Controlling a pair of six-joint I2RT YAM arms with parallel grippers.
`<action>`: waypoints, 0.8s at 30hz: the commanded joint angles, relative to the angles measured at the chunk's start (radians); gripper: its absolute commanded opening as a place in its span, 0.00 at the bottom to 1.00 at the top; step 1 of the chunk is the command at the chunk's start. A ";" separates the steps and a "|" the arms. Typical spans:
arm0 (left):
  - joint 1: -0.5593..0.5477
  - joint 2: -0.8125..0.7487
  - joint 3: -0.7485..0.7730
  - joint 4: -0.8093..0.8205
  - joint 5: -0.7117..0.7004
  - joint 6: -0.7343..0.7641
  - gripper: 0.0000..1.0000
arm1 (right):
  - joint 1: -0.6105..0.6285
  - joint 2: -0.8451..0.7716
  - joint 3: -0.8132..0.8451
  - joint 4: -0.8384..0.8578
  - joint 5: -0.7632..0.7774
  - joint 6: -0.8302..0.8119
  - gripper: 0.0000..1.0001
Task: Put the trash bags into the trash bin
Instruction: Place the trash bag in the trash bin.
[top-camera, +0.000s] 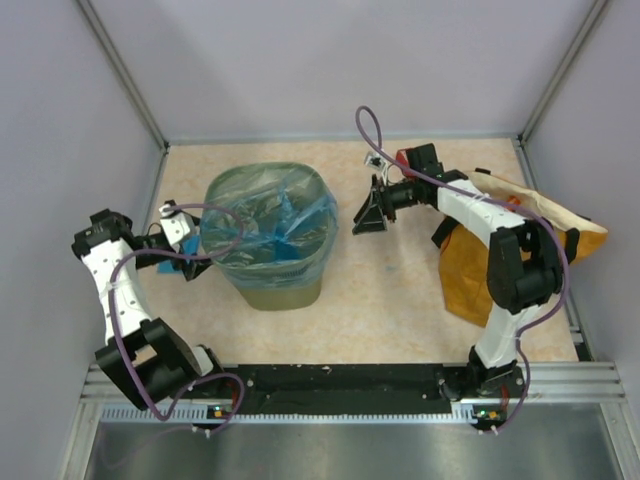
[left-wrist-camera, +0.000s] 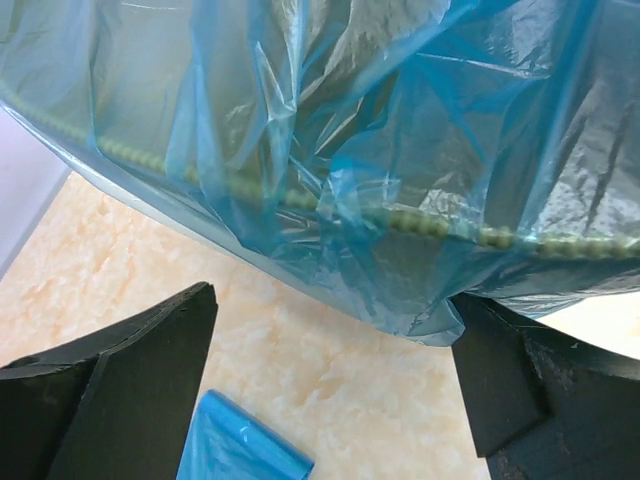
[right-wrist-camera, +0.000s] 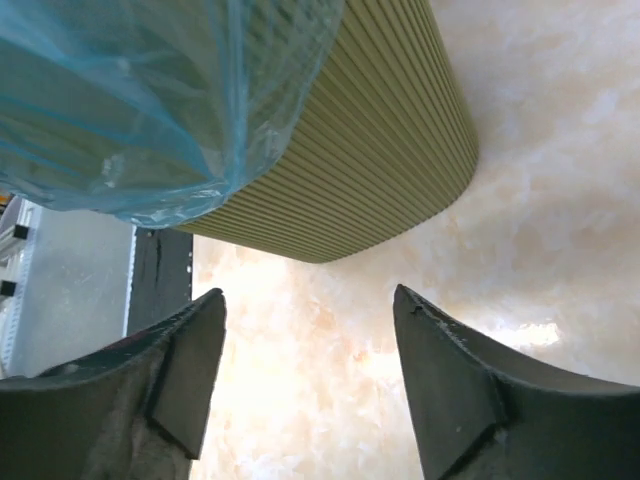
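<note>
The olive-green trash bin (top-camera: 280, 292) stands left of centre, lined with a big crinkly light-blue trash bag (top-camera: 265, 220) that drapes over its rim. My left gripper (top-camera: 190, 264) is open at the bin's left side. In the left wrist view my left gripper (left-wrist-camera: 332, 320) is empty just under the bag's hanging edge (left-wrist-camera: 380, 150), and a small folded blue trash bag (left-wrist-camera: 240, 452) lies on the table by the left finger. My right gripper (top-camera: 364, 214) is open and empty to the right of the bin. In the right wrist view my right gripper (right-wrist-camera: 308, 300) faces the bin wall (right-wrist-camera: 380, 150).
A mustard-orange sack with black handles (top-camera: 520, 240) lies at the right under my right arm. A bit of a red box (top-camera: 404, 158) shows behind the right wrist. Grey walls enclose the marbled table (top-camera: 380, 300) on three sides.
</note>
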 joint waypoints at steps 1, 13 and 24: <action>0.015 -0.048 0.079 -0.146 -0.037 0.009 0.99 | 0.003 -0.117 0.038 0.002 0.030 -0.066 0.72; 0.018 -0.113 0.088 -0.146 -0.265 0.036 0.99 | 0.048 -0.179 0.130 -0.171 0.177 -0.176 0.77; 0.047 -0.134 0.101 -0.146 -0.236 0.041 0.99 | 0.147 -0.263 0.301 -0.213 0.401 0.017 0.99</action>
